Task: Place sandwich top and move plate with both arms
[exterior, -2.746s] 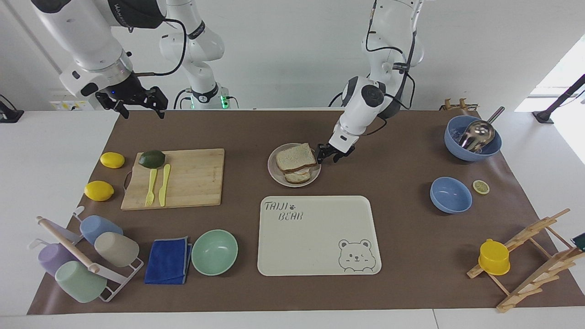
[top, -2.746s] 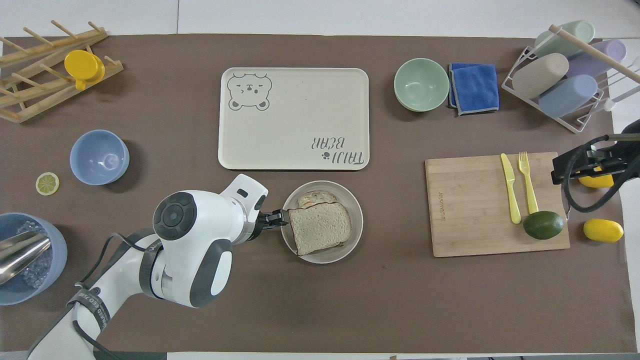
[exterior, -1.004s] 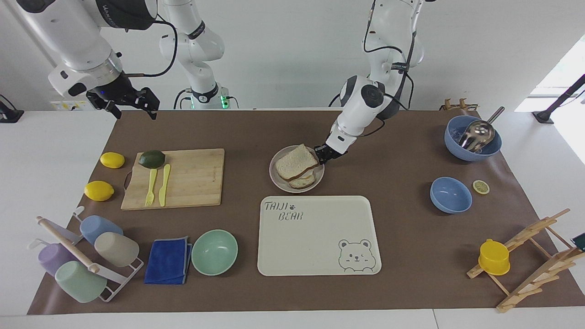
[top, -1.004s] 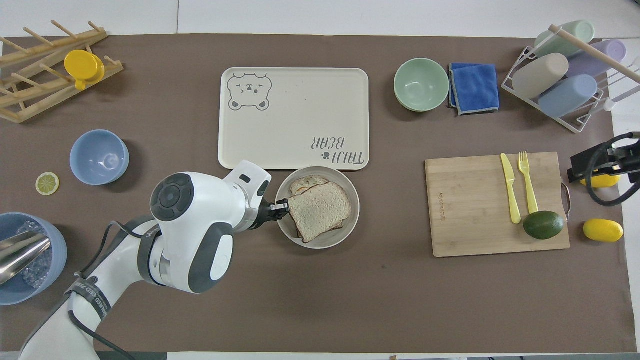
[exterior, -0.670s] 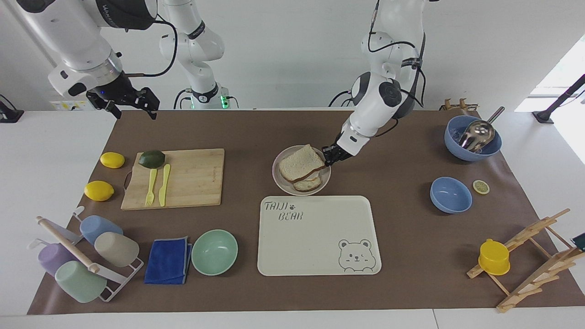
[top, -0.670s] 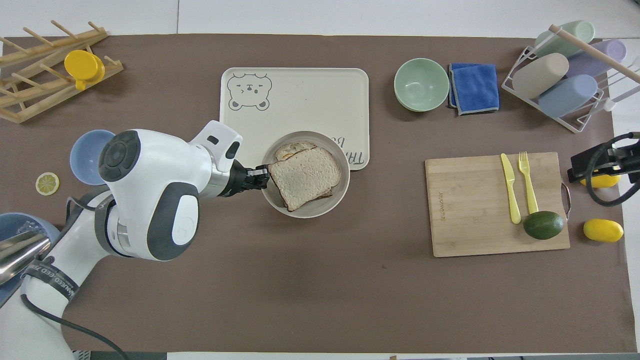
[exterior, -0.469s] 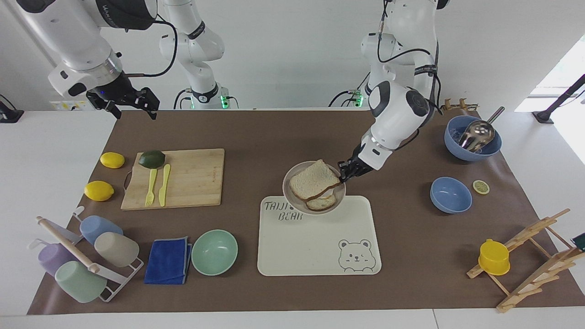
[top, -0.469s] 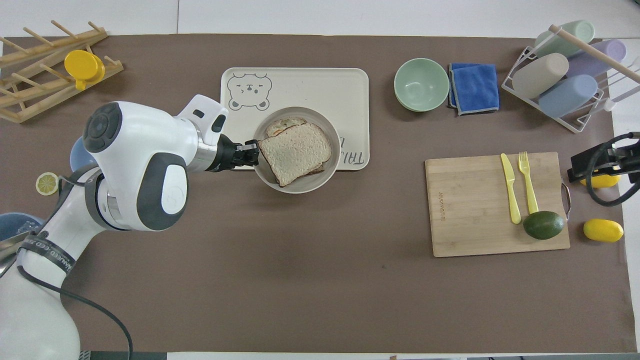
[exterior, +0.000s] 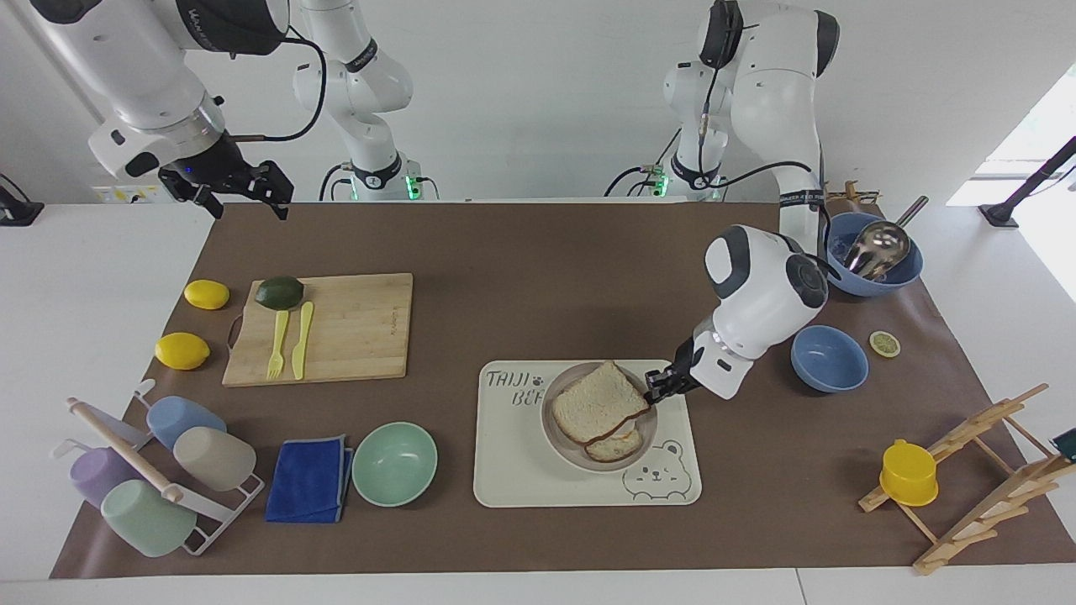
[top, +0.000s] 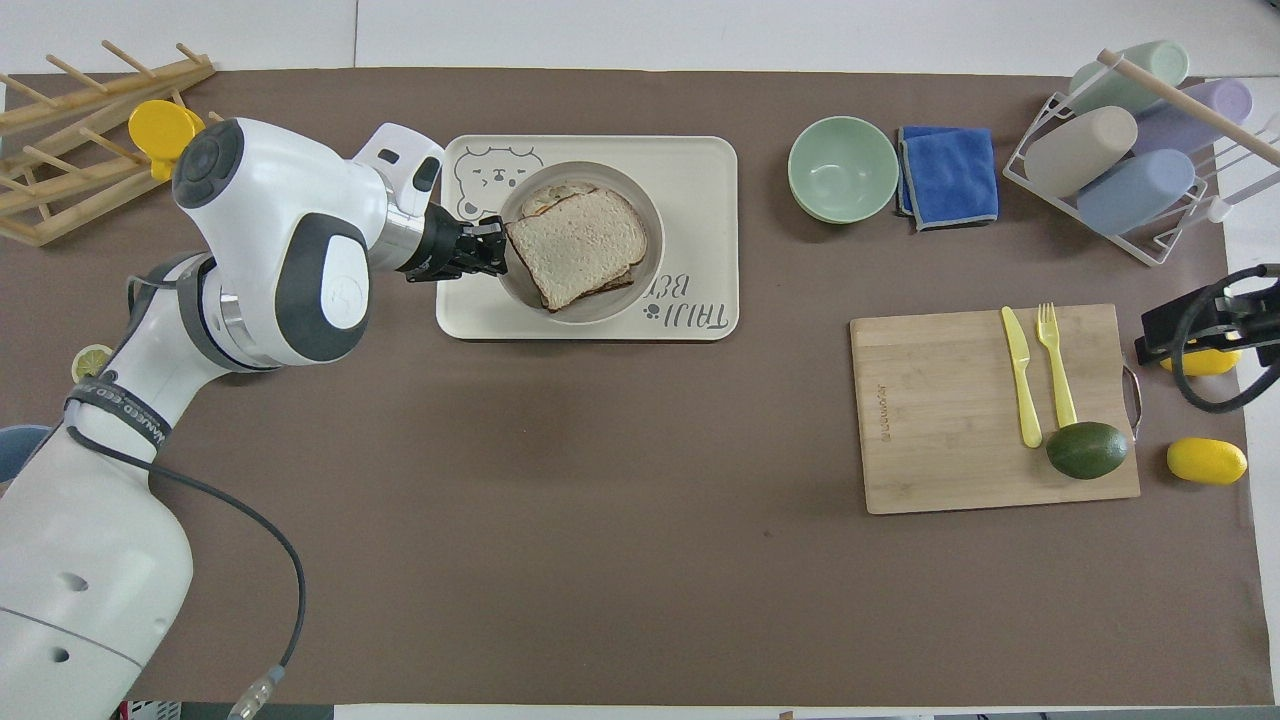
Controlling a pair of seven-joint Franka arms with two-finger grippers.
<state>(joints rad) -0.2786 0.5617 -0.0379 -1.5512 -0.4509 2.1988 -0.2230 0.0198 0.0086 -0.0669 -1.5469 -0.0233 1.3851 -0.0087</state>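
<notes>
The sandwich top [exterior: 598, 407] lies slightly tilted on a toast slice with egg [exterior: 618, 445] on the round beige plate [exterior: 555, 437]. The plate is over the cream bear tray [exterior: 521, 470], low above it or resting on it; I cannot tell which. My left gripper [exterior: 654, 391] is shut on the plate's rim at the side toward the left arm's end. In the overhead view the left gripper [top: 497, 248] grips the plate [top: 640, 290] with the sandwich top [top: 580, 245] over the tray [top: 700, 180]. My right gripper [exterior: 244, 197] is open and empty, raised over the table's corner at the right arm's end, waiting.
A mint green bowl [exterior: 394, 463] and a blue cloth [exterior: 309, 479] lie beside the tray. A cutting board [exterior: 336, 328] holds an avocado, fork and knife. A blue bowl [exterior: 829, 358] sits close to the left arm's elbow. Cup rack [exterior: 151, 470] and wooden rack [exterior: 967, 470] stand at the ends.
My left gripper has carried the plate with the sandwich away from the robots, from the brown mat to over the tray. The right arm has stayed still.
</notes>
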